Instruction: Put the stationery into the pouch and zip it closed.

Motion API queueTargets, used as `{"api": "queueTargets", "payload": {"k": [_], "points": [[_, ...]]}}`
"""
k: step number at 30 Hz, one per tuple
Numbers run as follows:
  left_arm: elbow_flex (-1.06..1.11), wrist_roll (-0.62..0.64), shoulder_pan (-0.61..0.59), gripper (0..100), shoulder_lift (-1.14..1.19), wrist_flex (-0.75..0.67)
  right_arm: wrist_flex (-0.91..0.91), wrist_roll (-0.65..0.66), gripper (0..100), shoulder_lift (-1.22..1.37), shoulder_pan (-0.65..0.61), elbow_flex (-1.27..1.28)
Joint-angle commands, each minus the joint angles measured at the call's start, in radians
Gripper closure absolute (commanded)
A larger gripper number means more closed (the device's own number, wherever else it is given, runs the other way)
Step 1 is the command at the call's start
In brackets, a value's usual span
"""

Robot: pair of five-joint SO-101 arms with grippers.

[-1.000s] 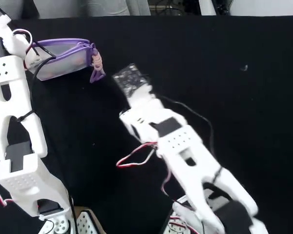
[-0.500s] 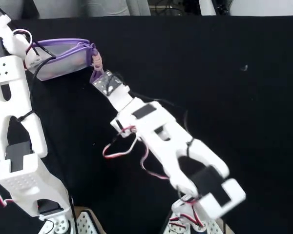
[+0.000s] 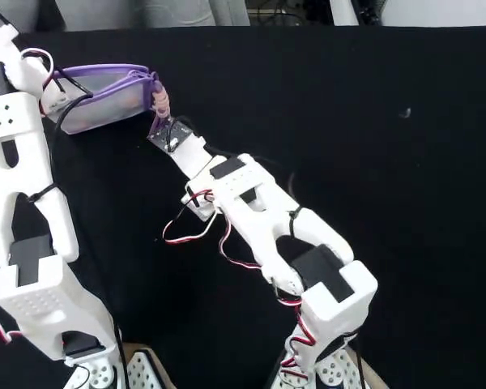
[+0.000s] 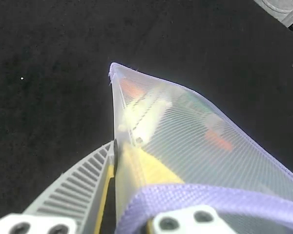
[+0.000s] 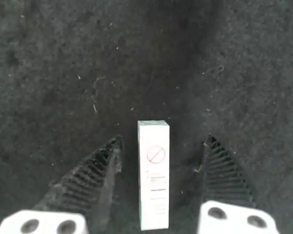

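Note:
A translucent pouch (image 3: 105,96) with purple trim hangs at the far left of the table, and my left gripper (image 3: 53,96) is shut on its left end. In the left wrist view the pouch (image 4: 185,131) holds coloured items, and the left gripper (image 4: 116,163) pinches its edge. A pink cord (image 3: 159,99) dangles from the pouch's right end. My right gripper (image 3: 165,134) sits just below that end. In the right wrist view the right gripper (image 5: 163,141) is open, and a small white box (image 5: 154,170) lies on the cloth between its fingers, touching neither.
Black cloth (image 3: 373,146) covers the whole table, with wide free room to the right. The left arm's white links (image 3: 20,203) stand along the left edge. Loose red and white wires (image 3: 194,235) hang from the right arm.
The right arm lowered its gripper close to the cloth, just below the pouch's right end. The left arm and pouch stayed still.

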Motion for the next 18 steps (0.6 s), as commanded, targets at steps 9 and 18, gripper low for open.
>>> {"api": "queueTargets", "payload": {"k": [9, 18], "points": [[-0.010, -0.006, 0.001, 97, -0.020, -0.023, 0.068, 0.005, 75.6, -0.005, 0.018, -0.070], [-0.008, -0.006, 0.001, 97, -0.018, -0.023, 0.089, 0.008, 87.2, -0.007, 0.035, -0.084]]}}
